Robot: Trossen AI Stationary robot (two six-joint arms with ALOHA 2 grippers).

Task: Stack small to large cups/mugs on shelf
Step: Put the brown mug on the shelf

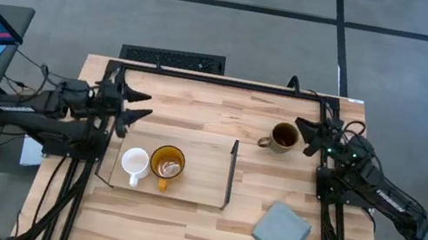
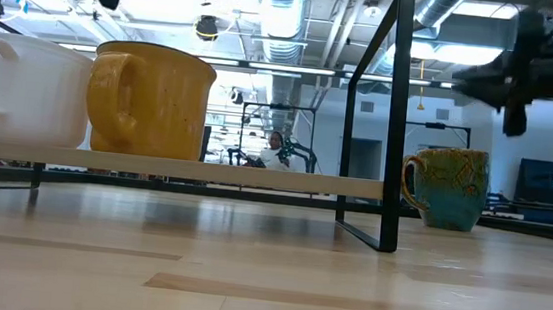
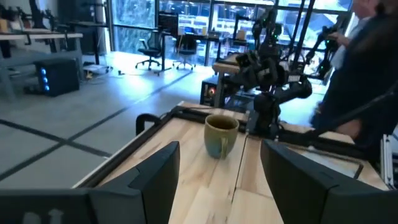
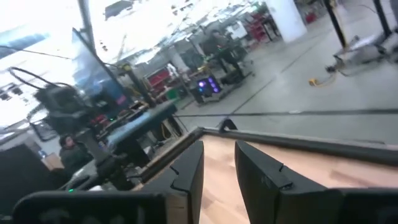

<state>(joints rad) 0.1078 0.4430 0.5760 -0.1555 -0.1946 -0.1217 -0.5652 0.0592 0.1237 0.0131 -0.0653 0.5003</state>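
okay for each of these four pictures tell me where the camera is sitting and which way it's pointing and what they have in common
High view: overhead, straight down; both arms, left gripper, right gripper, shelf.
Low view: tabletop height, level across the shelf; arms dark overhead.
Left wrist view: on the left arm, across the table past its own fingers.
Right wrist view: on the right arm, toward the table's edge; own fingers.
Shared: wooden tabletop.

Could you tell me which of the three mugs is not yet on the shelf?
The olive-brown mug. It stands on the bare table beside the right gripper, outside the shelf, whereas the white mug and yellow mug sit together on it.
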